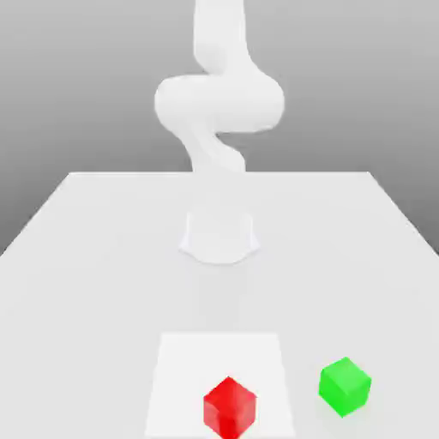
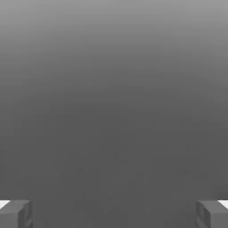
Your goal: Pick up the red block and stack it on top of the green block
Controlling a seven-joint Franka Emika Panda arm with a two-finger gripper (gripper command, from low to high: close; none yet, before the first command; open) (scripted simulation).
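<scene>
Looking down, we see our pincer [image 2: 114, 213] spread wide, holding nothing. We see the red block [image 1: 230, 407] near the green block [image 1: 345, 387] on the worktop [image 1: 86, 257].

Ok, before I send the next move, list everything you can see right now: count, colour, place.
red block: one, red, on the paler square patch near the front of the table.
green block: one, green, on the table to the exterior view's right of the red block, apart from it.
square patch: one, lighter white, front centre of the table.
table: one, white, spans the scene.
arm: one, white, rising from its round base at the table's middle.
hand: one, grey fingers spread wide apart, nothing between them.
</scene>
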